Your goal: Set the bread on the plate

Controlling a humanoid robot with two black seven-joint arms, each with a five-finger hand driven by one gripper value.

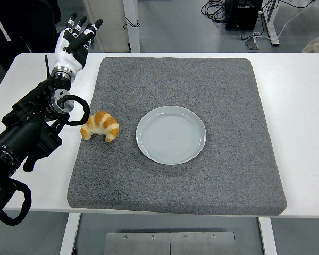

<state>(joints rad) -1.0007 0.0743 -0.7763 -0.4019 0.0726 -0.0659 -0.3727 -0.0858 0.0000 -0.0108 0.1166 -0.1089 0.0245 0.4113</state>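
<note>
Reach not begun: the open-fingered left hand (77, 38) hovers near the bench's far-left corner; next, descend onto the golden crescent-shaped croissant (100, 126) beside the pale grey round plate (170, 134).

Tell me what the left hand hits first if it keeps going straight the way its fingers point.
Nothing on the table, as far as I can tell. The left hand points up and away past the table's far edge, away from the croissant and plate. Depth unclear.

Bright, even light; sharp; perhaps slightly wide-angle.
</note>
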